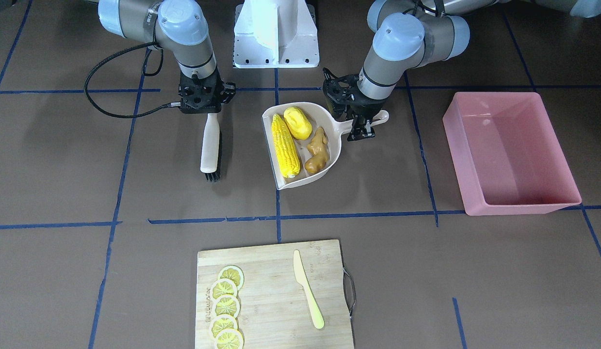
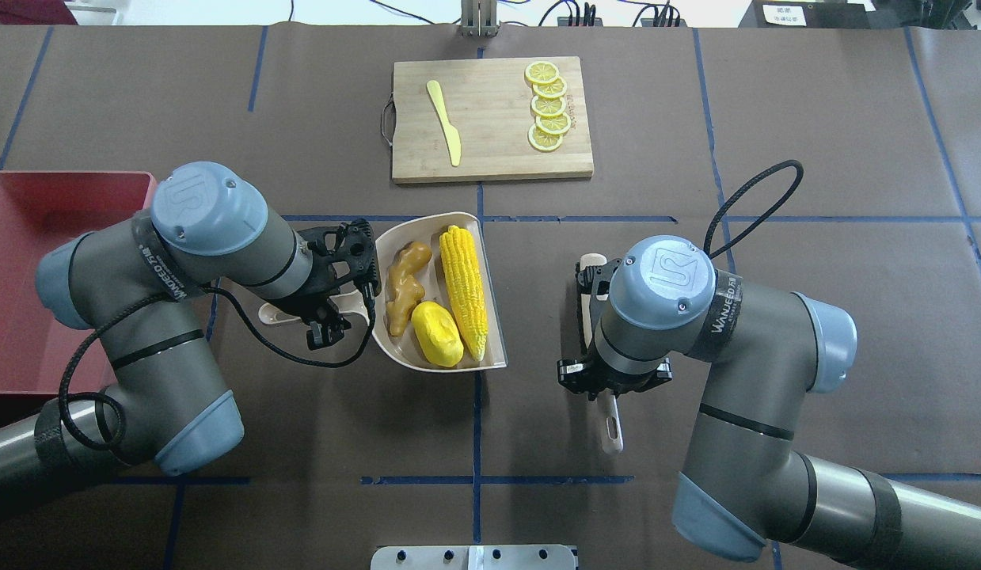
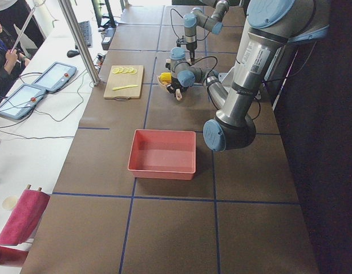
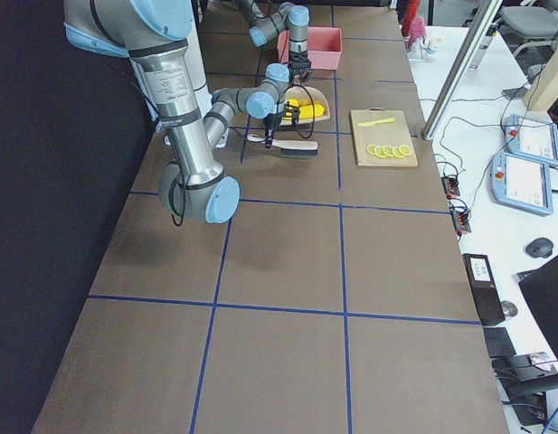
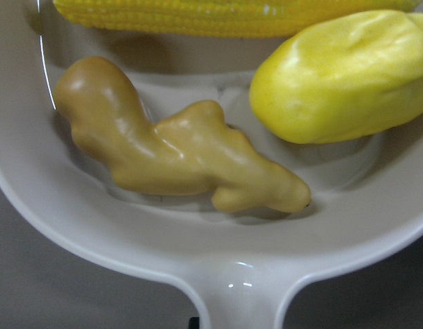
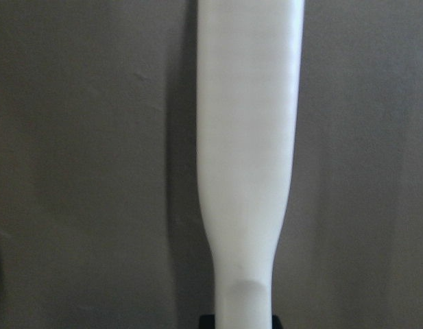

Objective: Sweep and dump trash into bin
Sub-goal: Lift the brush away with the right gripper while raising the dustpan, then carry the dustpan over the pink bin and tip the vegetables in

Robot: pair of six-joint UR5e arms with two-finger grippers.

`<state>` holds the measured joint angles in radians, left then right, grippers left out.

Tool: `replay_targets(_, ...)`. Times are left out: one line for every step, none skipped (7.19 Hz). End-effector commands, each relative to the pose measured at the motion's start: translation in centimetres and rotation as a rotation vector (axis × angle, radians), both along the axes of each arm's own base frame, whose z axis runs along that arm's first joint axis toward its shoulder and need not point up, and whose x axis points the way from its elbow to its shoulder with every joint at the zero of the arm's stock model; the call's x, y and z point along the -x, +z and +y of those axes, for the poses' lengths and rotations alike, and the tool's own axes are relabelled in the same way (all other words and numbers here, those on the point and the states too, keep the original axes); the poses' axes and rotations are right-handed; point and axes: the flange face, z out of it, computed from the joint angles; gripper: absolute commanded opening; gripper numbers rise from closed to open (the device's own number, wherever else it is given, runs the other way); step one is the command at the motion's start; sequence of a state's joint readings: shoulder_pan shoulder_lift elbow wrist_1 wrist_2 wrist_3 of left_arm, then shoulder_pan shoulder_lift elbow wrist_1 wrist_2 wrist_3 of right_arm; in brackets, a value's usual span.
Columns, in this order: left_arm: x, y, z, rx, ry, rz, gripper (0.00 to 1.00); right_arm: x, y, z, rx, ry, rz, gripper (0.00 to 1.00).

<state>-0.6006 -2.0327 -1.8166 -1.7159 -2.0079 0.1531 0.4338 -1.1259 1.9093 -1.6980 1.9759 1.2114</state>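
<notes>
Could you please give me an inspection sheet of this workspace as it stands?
Surface: brown table marked with blue tape lines.
Job's things: corn cob, yellow lump and ginger root lie in the dustpan; pink bin empty, standing apart.
Clutter: cutting board with lemon slices and a knife.
Tools: left tool shut on the dustpan handle; right tool shut on the brush handle.
Cables: black cable loops beside the right arm.
Surroundings: side bench with tablets.

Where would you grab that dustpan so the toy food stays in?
By its handle, from above: it juts from the closed end of the dustpan, clear of the corn cob, yellow lump and ginger root; the opposite edge is open.
</notes>
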Motion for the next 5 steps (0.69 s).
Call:
replay_targets(4.5, -0.1, -2.9, 0.087, -0.031, 0.052, 0.01, 0.8, 0.3, 1.1, -0.014, -0.018, 0.007, 0.00)
replay_targets(7.7, 0.6, -3.7, 0.110, -0.042, 0.069, 0.01, 0.9, 0.3, 1.3, -0.015, -0.019, 0.009, 0.00)
replay_targets(10.6, 1.4, -4.8, 0.149, -0.042, 0.092, 0.01, 1.0, 0.3, 1.4, -0.018, -0.020, 0.008, 0.00)
replay_targets(13.4, 2.6, -5.6, 0.132, -0.025, 0.110, 0.01, 1.0, 0.3, 1.4, -0.025, -0.016, 0.010, 0.00)
replay_targets(15.7, 5.1, -5.9, 0.098, 0.008, 0.104, 0.01, 1.1, 0.3, 1.4, -0.029, -0.014, 0.011, 0.00)
